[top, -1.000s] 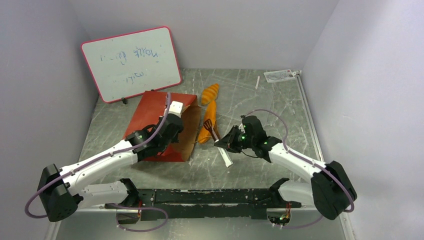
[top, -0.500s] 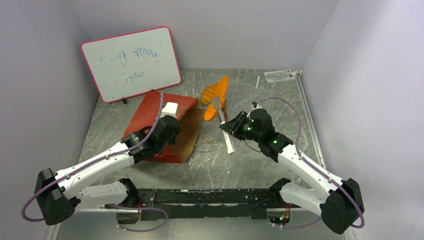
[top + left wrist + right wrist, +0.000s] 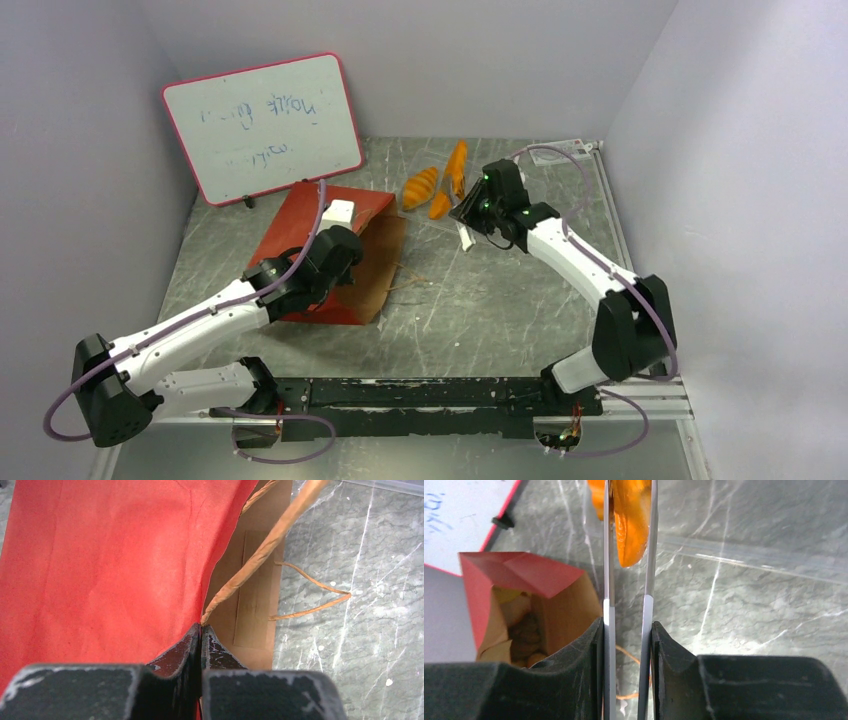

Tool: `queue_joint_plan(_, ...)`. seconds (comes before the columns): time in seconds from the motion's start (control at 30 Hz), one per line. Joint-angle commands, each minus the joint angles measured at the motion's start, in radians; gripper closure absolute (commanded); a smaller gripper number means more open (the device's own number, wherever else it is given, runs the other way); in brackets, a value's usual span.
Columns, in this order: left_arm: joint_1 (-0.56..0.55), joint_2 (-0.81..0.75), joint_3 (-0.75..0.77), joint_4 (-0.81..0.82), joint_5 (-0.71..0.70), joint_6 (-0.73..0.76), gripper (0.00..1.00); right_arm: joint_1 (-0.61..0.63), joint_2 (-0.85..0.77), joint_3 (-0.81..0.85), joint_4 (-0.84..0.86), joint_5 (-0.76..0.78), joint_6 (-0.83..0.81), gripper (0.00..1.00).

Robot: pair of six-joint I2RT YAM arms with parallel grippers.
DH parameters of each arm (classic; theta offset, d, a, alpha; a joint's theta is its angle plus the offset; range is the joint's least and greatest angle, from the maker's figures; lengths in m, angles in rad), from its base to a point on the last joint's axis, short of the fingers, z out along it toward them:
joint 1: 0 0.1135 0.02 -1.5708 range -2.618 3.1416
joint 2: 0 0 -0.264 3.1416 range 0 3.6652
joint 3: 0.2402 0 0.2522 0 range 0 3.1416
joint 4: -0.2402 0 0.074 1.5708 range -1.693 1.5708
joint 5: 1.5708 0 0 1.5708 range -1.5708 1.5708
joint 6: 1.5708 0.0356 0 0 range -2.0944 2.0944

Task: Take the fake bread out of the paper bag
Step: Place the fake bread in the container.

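Pressed together with the right gripper (image 3: 626, 630) on the metal tweezers (image 3: 608, 570), and through their tips pinching one golden-orange fake bread loaf (image 3: 631, 520) near the far edge of the tabletop (image 3: 500, 290), a little right of its middle; lifted clear or touching down, impossible to tell. Just beside it, toward the left, lying loose: a scored orange loaf (image 3: 421, 185). Farther toward the left edge, lying on its red side with the mouth turned to the middle of the tabletop: the paper bag (image 3: 310, 225). Pinched at its upper rim, right at the root of a looped handle (image 3: 265, 545), with the tightly closed left gripper (image 3: 200, 632), propping the mouth open. Inside the mouth, from the right wrist view, yellowish and brown lumps (image 3: 524, 630), probably more bread, too shadowed to count. Well under way by this reckoning, not finished: one piece out and down, a second out but not yet released, the rest to be fetched.
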Motion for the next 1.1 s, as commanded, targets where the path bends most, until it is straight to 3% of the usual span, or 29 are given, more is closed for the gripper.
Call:
queue_joint_plan(0.0,0.005,-0.016,0.043,-0.019,-0.007,-0.014,0.93,-0.01,0.081,0.111,-0.052,0.029,-0.071,1.0)
queue_joint_plan(0.37,0.005,-0.047,0.018,0.022,-0.001,0.013,0.93,-0.01,0.217,0.211,-0.132,0.095,-0.085,1.0)
queue_joint_plan(0.67,0.005,-0.052,-0.005,0.04,0.0,0.018,0.93,-0.01,0.261,0.243,-0.117,0.071,-0.063,0.69)
queue_joint_plan(1.07,0.006,-0.043,0.015,0.034,-0.002,0.019,0.93,-0.01,0.247,0.285,-0.131,0.051,-0.063,0.58)
